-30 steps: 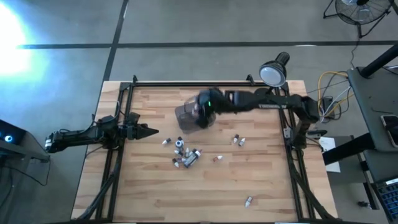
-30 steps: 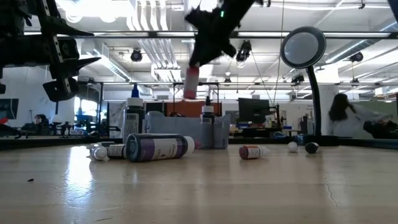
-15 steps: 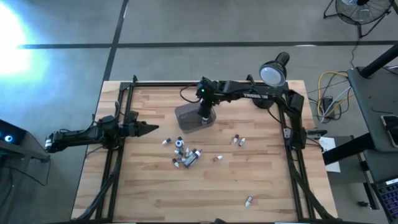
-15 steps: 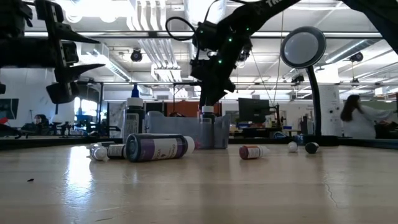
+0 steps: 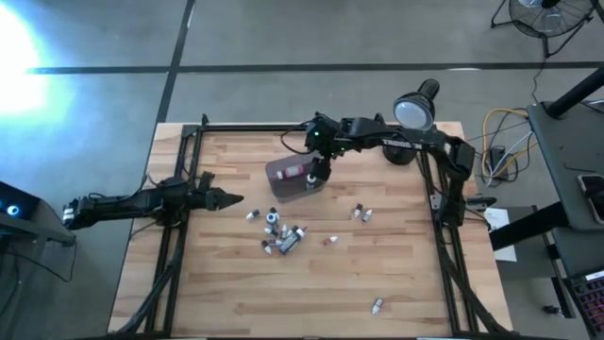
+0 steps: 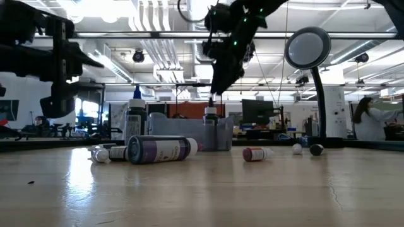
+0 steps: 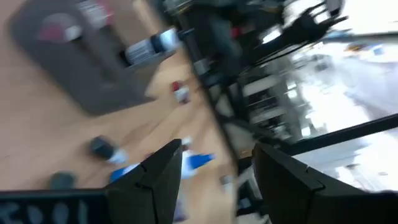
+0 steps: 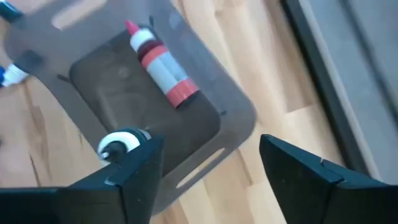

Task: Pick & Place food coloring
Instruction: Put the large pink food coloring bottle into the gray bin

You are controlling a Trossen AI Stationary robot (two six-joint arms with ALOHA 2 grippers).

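Note:
A grey translucent tub (image 5: 281, 187) stands on the wooden table toward its far side. In it lies a food coloring bottle (image 8: 163, 67) with a red cap, also seen from above (image 5: 295, 172). A white-capped bottle (image 8: 120, 143) stands upright beside it. My right gripper (image 8: 211, 168) hangs open just above the tub's right edge (image 5: 322, 169), touching nothing. Several more bottles (image 5: 279, 232) lie in a cluster on the table nearer the front. My left gripper (image 5: 225, 198) waits open at the table's left side, its fingers (image 7: 163, 171) apart and bare.
Two small bottles (image 5: 361, 214) lie right of the cluster, one (image 5: 329, 241) lies a little nearer, and one (image 5: 377, 304) lies near the front edge. A round lamp (image 5: 413, 111) stands at the far right corner. In the low view a large purple-labelled bottle (image 6: 161, 149) lies on its side.
My right gripper came down over the tub with a red-capped bottle and let go of it. The bottle now lies on its side in the tub. The gripper has since drawn a little toward the table's right edge. My left gripper has tipped slightly downward.

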